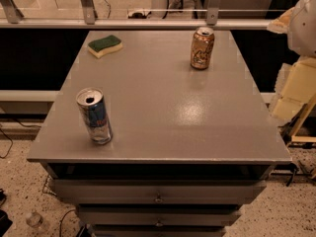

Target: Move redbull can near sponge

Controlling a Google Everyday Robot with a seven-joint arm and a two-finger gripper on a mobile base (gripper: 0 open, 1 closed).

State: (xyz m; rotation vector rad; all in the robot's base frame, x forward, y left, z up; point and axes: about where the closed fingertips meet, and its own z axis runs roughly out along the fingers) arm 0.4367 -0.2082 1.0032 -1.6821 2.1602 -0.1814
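**Redbull can grab: go for the middle, and go gentle**

The redbull can (95, 116) stands upright near the front-left corner of the grey drawer cabinet (163, 107). The sponge (105, 45) lies flat at the back-left corner, well apart from the can but on the same side, so the path between them looks open. The orange-tan can (202, 48) stands off at the back right and shouldn't bother you.

The gripper (302, 19) looks to be that pale shape at the upper right edge, off the table and nowhere near the can. I honestly can't tell from here whether it's apart or together, so check that before you commit.

How I think it'll handle:
- The top has a dark opening, so it looks already opened. My guess is it's light, maybe empty, maybe with a splash left. Keep it upright just in case.
- It's thin metal, which I'd expect to dent if you squeeze hard, and the painted skin is probably slick.
- It's tall and slim, so a nudge up high will likely tip it, and the tabletop looks smooth enough for it to skid.

I'd come in from the side and take it around the mid-body, below the rim, square across the widest part. Close just enough to hold it, then lift it clear rather than dragging it.
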